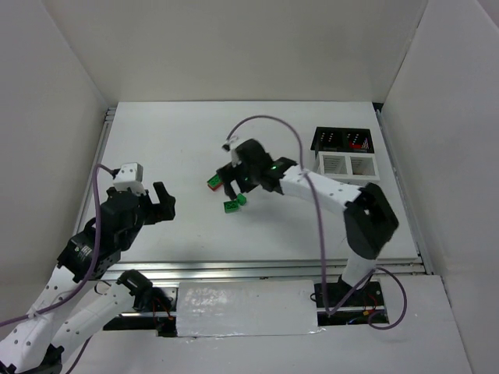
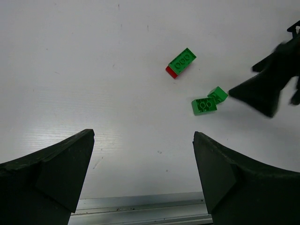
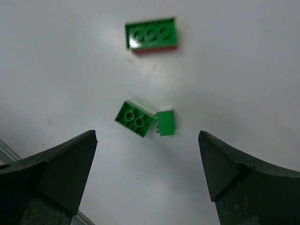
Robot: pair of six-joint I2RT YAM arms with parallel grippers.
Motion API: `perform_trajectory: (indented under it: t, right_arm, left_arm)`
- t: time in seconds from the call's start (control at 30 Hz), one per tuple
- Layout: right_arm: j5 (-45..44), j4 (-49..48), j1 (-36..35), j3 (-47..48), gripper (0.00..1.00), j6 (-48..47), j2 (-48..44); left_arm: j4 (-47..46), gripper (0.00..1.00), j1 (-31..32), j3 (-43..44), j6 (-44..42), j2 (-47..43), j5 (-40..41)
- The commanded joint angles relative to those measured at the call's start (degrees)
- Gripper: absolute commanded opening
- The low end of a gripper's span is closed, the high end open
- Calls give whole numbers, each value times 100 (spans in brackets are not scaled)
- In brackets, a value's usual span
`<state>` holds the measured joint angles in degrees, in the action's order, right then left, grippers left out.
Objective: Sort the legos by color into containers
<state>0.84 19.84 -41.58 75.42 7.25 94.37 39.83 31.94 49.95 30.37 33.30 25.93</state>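
Three legos lie on the white table. A green brick stacked on a red one lies apart from the other two. An upside-down green brick touches a smaller green piece. My right gripper hangs open just above the two green pieces, holding nothing. My left gripper is open and empty, well to the left of the legos. The black container and the white container stand at the far right.
Something red shows in the black container's right compartment. A metal rail runs along the table's near edge. The right arm's purple cable arcs over the table's middle. White walls enclose the table.
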Motion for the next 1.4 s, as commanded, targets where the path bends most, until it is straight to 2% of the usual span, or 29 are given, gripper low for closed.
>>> perform_trajectory:
  t: [0.0, 0.1, 0.23, 0.3, 0.53, 0.63, 0.7, 0.73, 0.87, 0.97, 1.37]
  right_arm:
    - [-5, 654, -482, 254, 96, -856, 687]
    - [-66, 531, -491, 386, 94, -821, 1013]
    - [-75, 767, -491, 640, 83, -900, 1461]
    - [-215, 733, -491, 615, 82, -900, 1637]
    - [74, 232, -412, 132, 82, -918, 1164]
    - [91, 240, -237, 227, 81, -935, 1224]
    - [399, 223, -53, 263, 77, -988, 1294]
    - [408, 231, -17, 315, 71, -988, 1382]
    - [583, 302, 124, 404, 59, -1076, 1549]
    - [663, 380, 133, 500, 54, -1094, 1716]
    - [1296, 64, 133, 315, 59, -962, 1461]
  left_arm:
    - [-151, 99, -30, 164, 21, 10, 35]
    - [-177, 100, -30, 155, -5, -7, -9]
    - [-230, 99, -30, 137, -57, -8, -115]
    - [-248, 100, -30, 146, -75, 10, -167]
    - [-266, 99, -30, 137, -110, 80, -255]
    - [-274, 100, -30, 137, -128, 107, -299]
    - [-274, 100, -39, 137, -137, 124, -317]
    - [-283, 99, -39, 137, -137, 133, -326]
    - [-292, 100, -30, 137, -154, 159, -370]
    - [-301, 99, -39, 129, -172, 186, -396]
    - [-310, 100, -30, 137, -189, 221, -449]
